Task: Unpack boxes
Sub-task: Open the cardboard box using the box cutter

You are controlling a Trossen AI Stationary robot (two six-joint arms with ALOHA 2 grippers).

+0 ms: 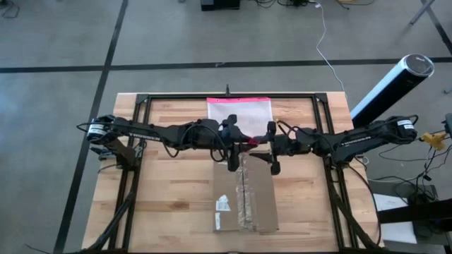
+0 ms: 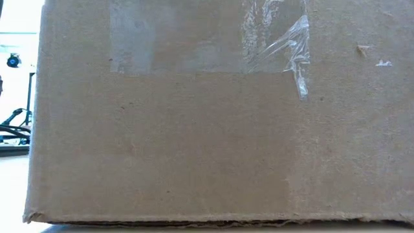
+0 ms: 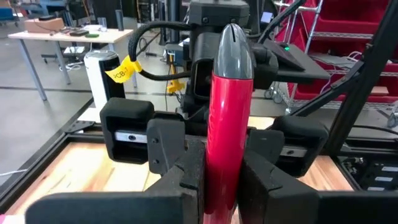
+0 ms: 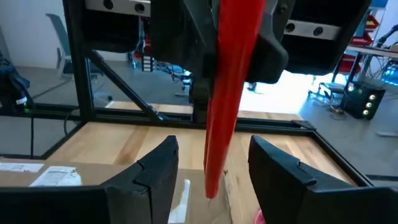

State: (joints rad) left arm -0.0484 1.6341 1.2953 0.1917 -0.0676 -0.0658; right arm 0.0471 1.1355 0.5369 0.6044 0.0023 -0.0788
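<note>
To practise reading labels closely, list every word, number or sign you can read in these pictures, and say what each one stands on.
"PCB", as far as it can be made out, then blurred characters: yellow tag on a cable.
White labels on the cardboard box: too small to read.
Red tool held in the left end effector: no lettering visible.

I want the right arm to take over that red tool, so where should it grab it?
Grip the red tool on its bare lower shaft, below the left pincer clamping it. It hangs nearly upright and slim over the box, so the open right pincer should probably come in level, fingers either side.
</note>
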